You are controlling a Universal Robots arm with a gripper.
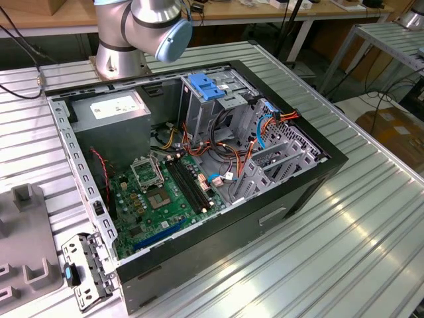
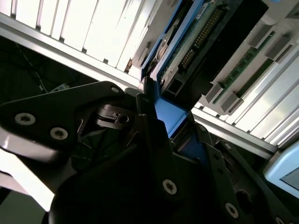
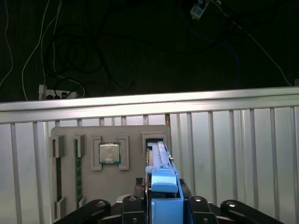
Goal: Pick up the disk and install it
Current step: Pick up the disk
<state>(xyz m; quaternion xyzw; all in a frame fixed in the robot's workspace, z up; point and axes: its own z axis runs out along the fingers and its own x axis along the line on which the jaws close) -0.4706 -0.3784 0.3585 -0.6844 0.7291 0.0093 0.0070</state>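
The disk (image 3: 158, 156) stands on edge with its far end at a slot of the grey tray (image 3: 135, 133). Its blue side rail (image 3: 164, 186) runs back between my fingers. My gripper (image 3: 163, 201) is shut on the disk, one black finger on each side of the rail. In the second wrist view the disk's circuit-board side (image 2: 201, 37) faces the camera, and the blue rail (image 2: 166, 116) sits pinched at the gripper (image 2: 170, 126). In the exterior view the open computer case (image 1: 318, 175) lies on the table, with the drive cage (image 1: 212, 89) and its blue top inside.
The tray also holds a processor chip (image 3: 110, 153) and memory sticks (image 3: 78, 172). Just beyond it the ribbed metal table (image 3: 243, 154) ends at a rail, with dark floor and cables past that. The arm's base (image 1: 122, 46) stands behind the case. A grey power supply (image 1: 116, 109) fills one corner of the case.
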